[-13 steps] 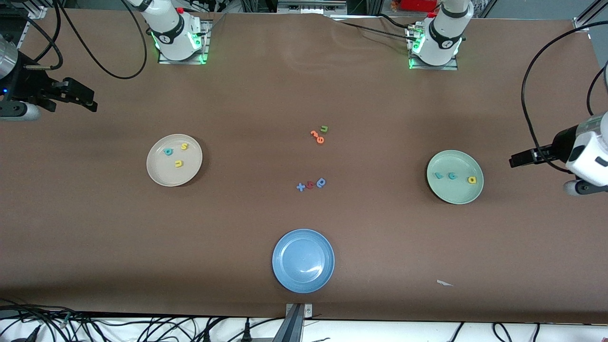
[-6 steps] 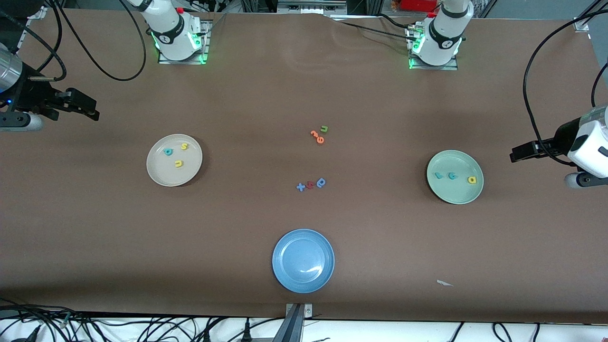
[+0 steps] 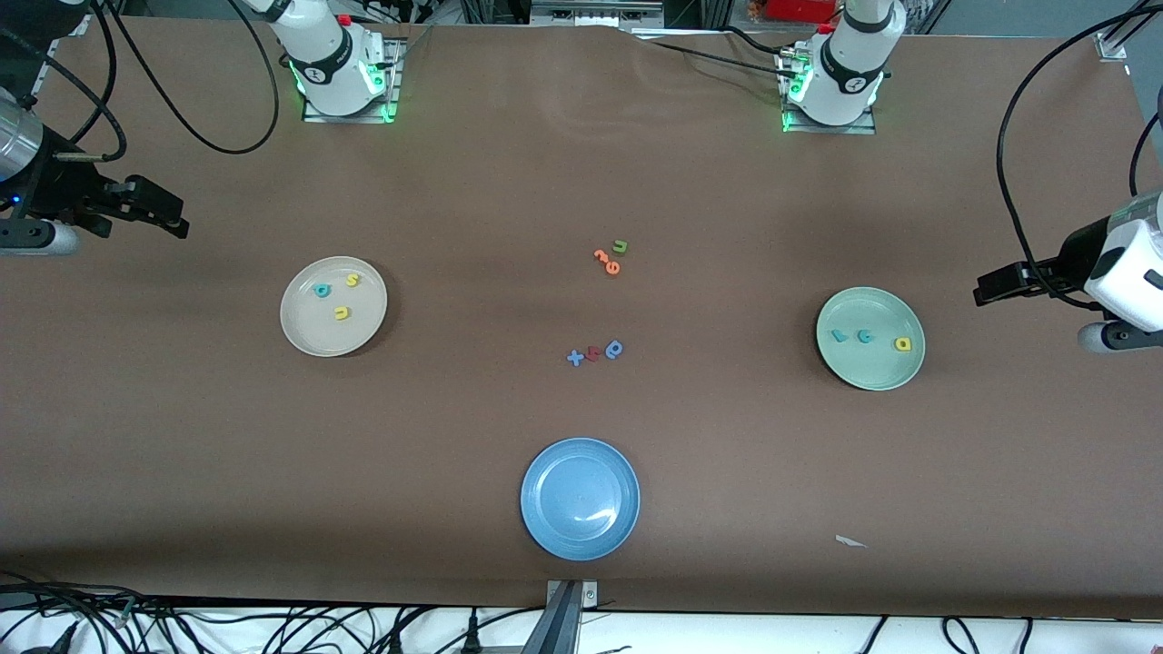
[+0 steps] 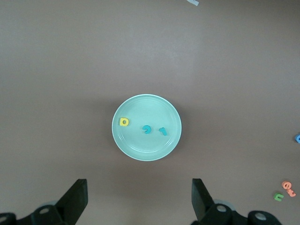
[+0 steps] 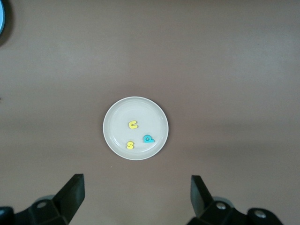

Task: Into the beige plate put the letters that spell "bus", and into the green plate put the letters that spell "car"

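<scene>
On the brown table I see a cream-beige plate bearing a teal b, yellow s and yellow u. The sage-green plate carries a teal r, teal c and yellow a. My black fingers frame it.

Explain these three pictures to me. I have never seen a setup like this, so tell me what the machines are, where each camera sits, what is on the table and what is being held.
Two robot arms stand at a brown table. One picture looks down from across the table; the other two come from cameras on each arm's wrist.

The left gripper hangs open beside the green plate, which holds a teal r, teal c and yellow a.

The right gripper hangs open near the beige plate, which holds a teal b, yellow s and yellow u.

Neither holds anything. Spare letters lie mid-table, and a blue plate holds nothing.
</scene>
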You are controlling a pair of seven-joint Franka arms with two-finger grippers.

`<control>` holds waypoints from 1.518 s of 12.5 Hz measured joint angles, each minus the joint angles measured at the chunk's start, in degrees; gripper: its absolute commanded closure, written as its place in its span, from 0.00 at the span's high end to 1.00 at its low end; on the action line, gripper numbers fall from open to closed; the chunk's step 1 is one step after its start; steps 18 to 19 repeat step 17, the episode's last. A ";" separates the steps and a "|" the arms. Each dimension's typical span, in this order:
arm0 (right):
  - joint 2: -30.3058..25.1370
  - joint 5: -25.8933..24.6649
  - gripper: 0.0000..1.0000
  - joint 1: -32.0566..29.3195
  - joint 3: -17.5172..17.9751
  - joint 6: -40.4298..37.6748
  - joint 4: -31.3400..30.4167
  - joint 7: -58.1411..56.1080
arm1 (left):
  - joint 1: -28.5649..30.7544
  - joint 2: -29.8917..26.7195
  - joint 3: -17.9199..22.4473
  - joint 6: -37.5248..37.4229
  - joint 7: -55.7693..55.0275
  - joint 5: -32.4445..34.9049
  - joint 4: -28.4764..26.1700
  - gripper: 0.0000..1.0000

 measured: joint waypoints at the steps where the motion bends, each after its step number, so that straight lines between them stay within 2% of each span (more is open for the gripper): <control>1: -0.06 0.00 1.00 0.04 -0.59 0.66 -0.44 0.03 | -0.20 -0.37 0.05 0.00 0.16 -0.37 -0.50 0.96; 3: -0.06 0.00 1.00 0.04 -1.73 0.97 -0.92 0.03 | -0.23 -1.53 0.31 0.00 0.73 -2.91 -2.09 0.94; 5: -0.07 0.00 1.00 0.04 -2.02 1.01 -0.93 0.03 | -0.21 -3.57 0.71 1.40 1.27 -3.49 -5.11 0.99; 8: 0.00 0.00 1.00 0.22 -2.02 1.03 -1.01 0.00 | -0.04 -6.76 1.16 4.48 2.55 -3.51 -9.24 1.00; 19: 0.04 0.00 1.00 0.48 -1.97 1.20 -1.19 -0.01 | 0.46 -6.86 1.36 5.26 3.38 -3.51 -10.66 1.00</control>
